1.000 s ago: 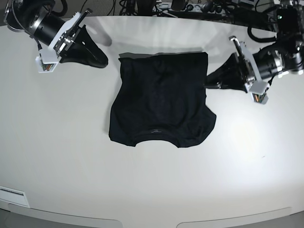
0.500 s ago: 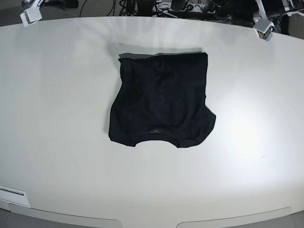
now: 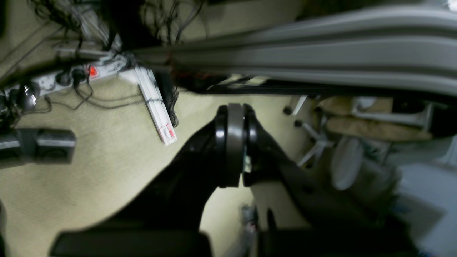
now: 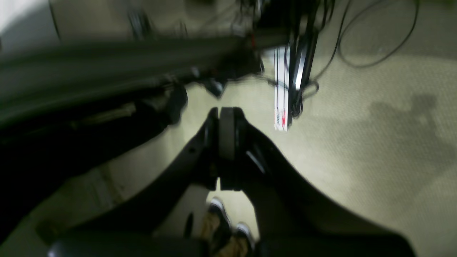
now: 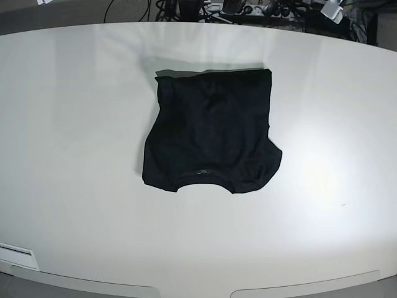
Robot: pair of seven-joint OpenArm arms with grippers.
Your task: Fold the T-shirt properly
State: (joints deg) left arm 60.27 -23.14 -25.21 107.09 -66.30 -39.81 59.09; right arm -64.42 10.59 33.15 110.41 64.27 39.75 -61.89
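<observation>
Folding is judged largely done: the T-shirt [image 5: 211, 130] is laid folded at the tabletop [image 5: 74, 155] centre, collar toward 6 o'clock. The left gripper [image 3: 234, 150] and right gripper [image 4: 226, 142] are seen closed and empty, over the floor.

A broad white desk [image 5: 74, 186] fills the base view. Beyond the desk's far edge lie tangled cables [image 5: 133, 7]. On the beige carpet [image 3: 89, 150] near them sits a white power strip [image 3: 71, 73] with a red lit switch.
</observation>
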